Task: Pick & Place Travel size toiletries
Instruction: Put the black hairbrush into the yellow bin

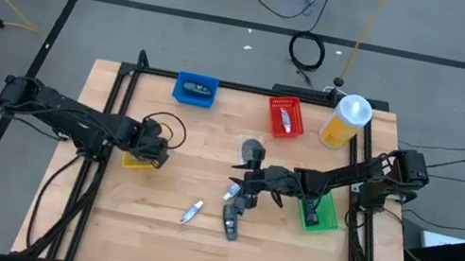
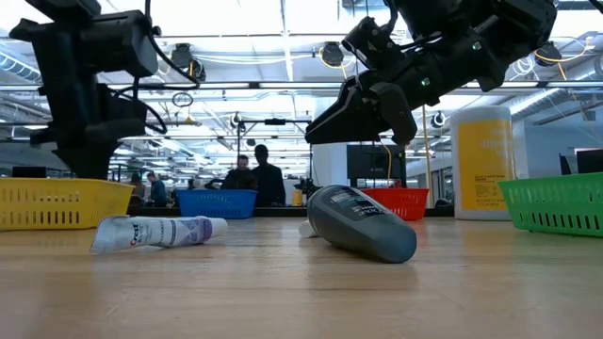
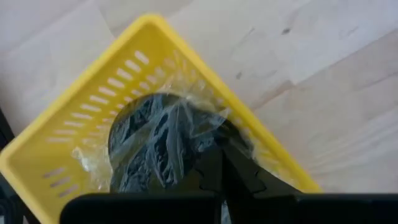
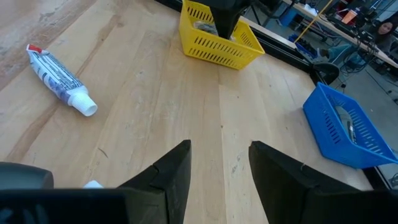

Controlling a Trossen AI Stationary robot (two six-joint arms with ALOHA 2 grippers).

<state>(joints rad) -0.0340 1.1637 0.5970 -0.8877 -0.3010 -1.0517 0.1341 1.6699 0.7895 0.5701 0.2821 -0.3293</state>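
Left jaws in the yellow bin (image 3: pixel 56 134)
Your left gripper (image 3: pixel 219 163) is pressing its jaws together over a wrapped disc (image 3: pixel 158 140) — your right gripper (image 4: pixel 217 163) is hovering, jaws spread, above the desk (image 4: pixel 155 93).

4 bins (image 1: pixel 195 89), 1 canister (image 1: pixel 345 122), 2 tubes (image 1: pixel 190 211), 2 discs (image 3: pixel 163 143).

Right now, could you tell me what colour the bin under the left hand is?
Yellow bin, clearest in the left wrist view.

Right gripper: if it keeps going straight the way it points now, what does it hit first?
Probably bare table first. The right gripper, fingers apart and empty, points between the toothpaste tube and the blue bin, roughly toward the yellow bin with the left gripper in it. Depth is unclear, so a hedge.
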